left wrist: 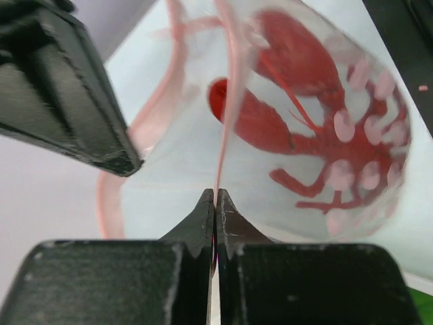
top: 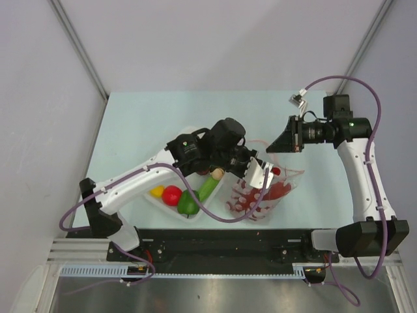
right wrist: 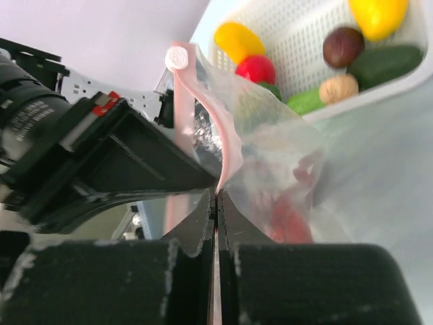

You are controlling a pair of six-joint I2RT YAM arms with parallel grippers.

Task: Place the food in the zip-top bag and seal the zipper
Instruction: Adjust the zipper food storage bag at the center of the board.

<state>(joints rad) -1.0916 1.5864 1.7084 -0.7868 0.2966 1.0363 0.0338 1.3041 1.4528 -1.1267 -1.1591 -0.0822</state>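
Observation:
The clear zip-top bag (top: 260,195) lies right of the basket with the red lobster (left wrist: 304,135) inside it. Its pink zipper (left wrist: 226,101) rises from between the jaws of my left gripper (left wrist: 215,198), which is shut on it. My right gripper (right wrist: 218,195) is also shut on the zipper (right wrist: 226,145), a little further along it. From above, the left gripper (top: 262,172) and right gripper (top: 272,149) meet over the bag's mouth. In the white basket (top: 164,208) lie a yellow piece (top: 157,191), tomato (top: 172,195), green pepper (top: 187,204), cucumber (top: 209,188) and walnut (top: 217,173).
The right wrist view shows the basket's mesh wall (right wrist: 298,40) just beyond the bag, with a dark plum (right wrist: 342,46) and a second yellow piece (right wrist: 377,15) in it. The black rail (top: 228,241) holding the arm bases runs along the table's near edge.

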